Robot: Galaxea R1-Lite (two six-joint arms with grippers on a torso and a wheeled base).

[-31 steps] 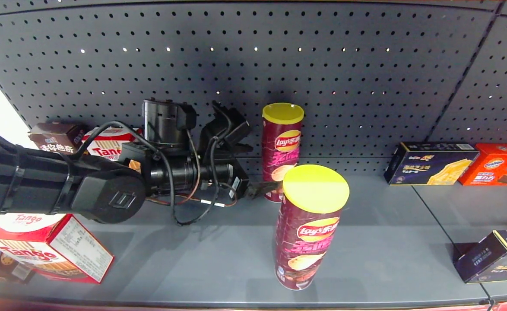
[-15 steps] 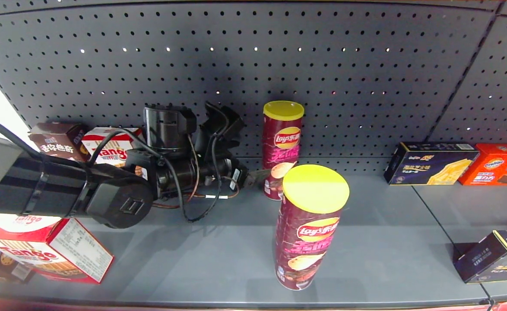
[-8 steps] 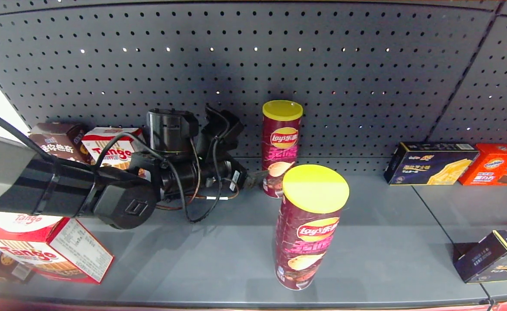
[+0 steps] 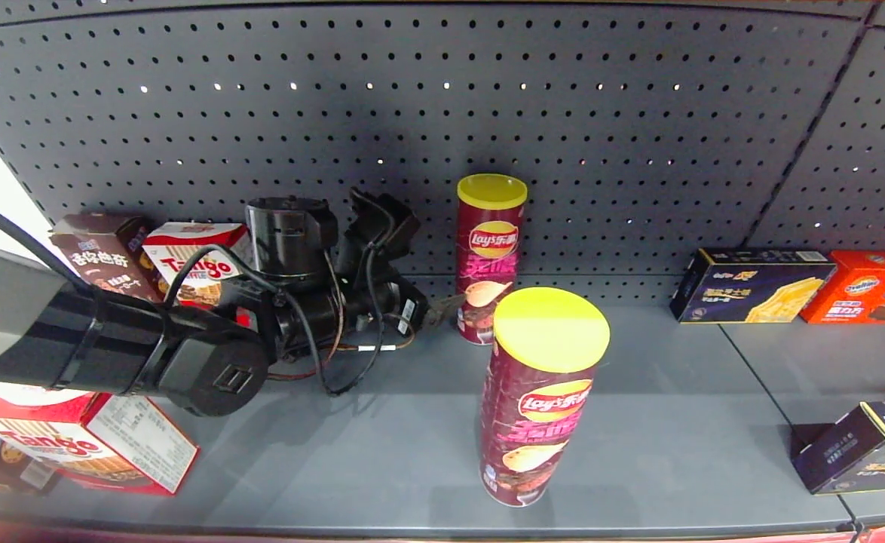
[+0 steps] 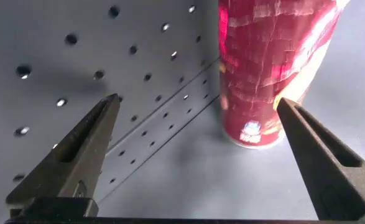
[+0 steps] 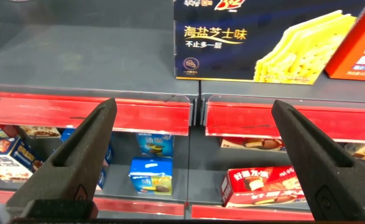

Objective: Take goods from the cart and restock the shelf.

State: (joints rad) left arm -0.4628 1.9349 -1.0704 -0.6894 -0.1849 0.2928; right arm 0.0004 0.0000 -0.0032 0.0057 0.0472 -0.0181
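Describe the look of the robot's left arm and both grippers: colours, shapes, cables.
The left arm is black: a boxy forearm with bands around it, then a rounded joint housing bearing a square embossed mark. Black cables loop loosely around the wrist, with thin orange and white wires. The left gripper and the right gripper each have two dark, flat, wedge-shaped fingers tapering to points.

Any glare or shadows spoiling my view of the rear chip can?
Head view: the rear can is evenly lit, with a soft shadow on the pegboard behind it, bright dots through some holes, and shelf lines bowed by the lens. Left wrist view: glare streaks on the can's shiny wrap, ahead of the open left gripper.
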